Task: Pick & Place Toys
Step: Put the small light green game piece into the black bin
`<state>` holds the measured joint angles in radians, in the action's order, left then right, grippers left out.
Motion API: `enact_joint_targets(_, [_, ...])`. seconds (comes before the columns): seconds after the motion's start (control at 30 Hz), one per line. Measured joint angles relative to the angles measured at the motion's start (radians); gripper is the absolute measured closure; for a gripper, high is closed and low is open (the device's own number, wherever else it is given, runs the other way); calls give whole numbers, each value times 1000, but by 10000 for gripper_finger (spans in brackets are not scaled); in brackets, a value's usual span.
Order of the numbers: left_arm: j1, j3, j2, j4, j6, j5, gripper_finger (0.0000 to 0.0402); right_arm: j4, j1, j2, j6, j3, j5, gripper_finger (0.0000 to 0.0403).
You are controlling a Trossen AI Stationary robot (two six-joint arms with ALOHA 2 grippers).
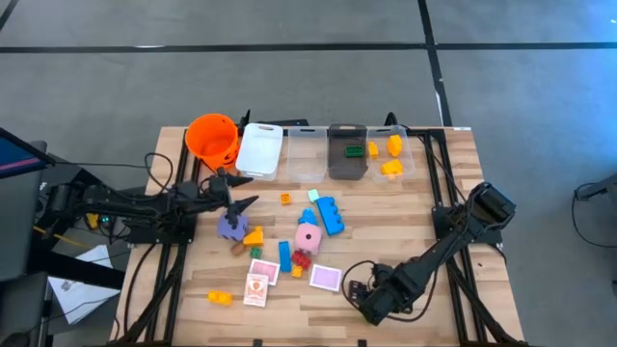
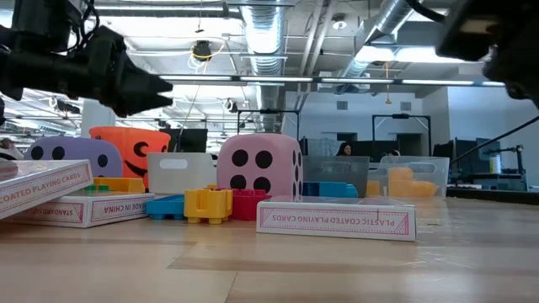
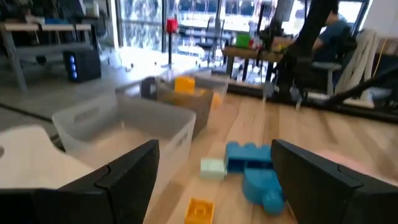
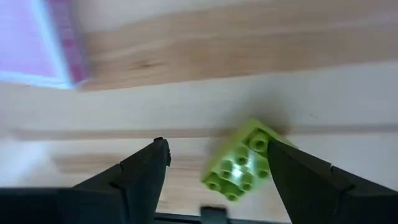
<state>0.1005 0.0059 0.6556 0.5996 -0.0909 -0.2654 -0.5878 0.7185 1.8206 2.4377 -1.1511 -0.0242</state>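
My right pincer [image 4: 214, 180] hangs open over the lime-green brick [image 4: 239, 160] between its fingers; next I must lower and close.

Two dark arms, black cables along links; each tool [image 3: 211, 180] with two dark wedge-shaped fingers.

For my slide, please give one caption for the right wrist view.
Right gripper open above the wooden table, a light green brick between its fingers, a pink card nearby.
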Motion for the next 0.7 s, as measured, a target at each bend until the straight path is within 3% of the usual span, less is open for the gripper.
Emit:
enact_joint_targets(0.17, [0,0,0,-44,-3,0,101,5,31,0,-123,0,-97,133])
enact_joint_targets(0.33, [0,0,0,-28,3,-1,101,5,55,0,-280,0,-105,133])
enact_joint_targets(0.7, [0,0,0,20,-7,-2,101,-9,13,0,-1032,0,-107,133])
